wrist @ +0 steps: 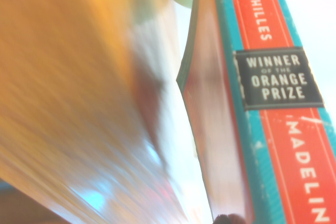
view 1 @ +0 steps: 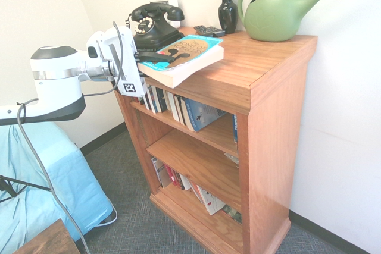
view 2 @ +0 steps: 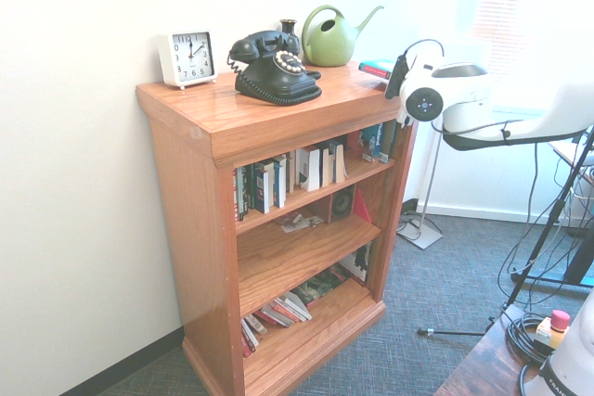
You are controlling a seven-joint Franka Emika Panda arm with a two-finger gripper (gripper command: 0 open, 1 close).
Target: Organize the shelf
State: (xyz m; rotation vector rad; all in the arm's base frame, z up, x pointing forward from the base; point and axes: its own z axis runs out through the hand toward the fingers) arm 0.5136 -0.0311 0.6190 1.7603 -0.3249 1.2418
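The shelf is a reddish-brown wooden bookcase with three tiers. A thick paperback book with a teal cover lies on its top, tilted and overhanging the front corner. My gripper reaches in level from the side and is shut on this book, one black finger lying across the cover. The second exterior view shows the shelf, with the book at its far corner and the gripper beside it. Close up in the wrist view are the book's teal and orange spine and the blurred wooden shelf.
On top stand a black rotary phone, a dark vase, a green watering can, a remote and a white clock. Books fill the upper tier; more lie in the bottom tier. A blue-draped object sits below the arm.
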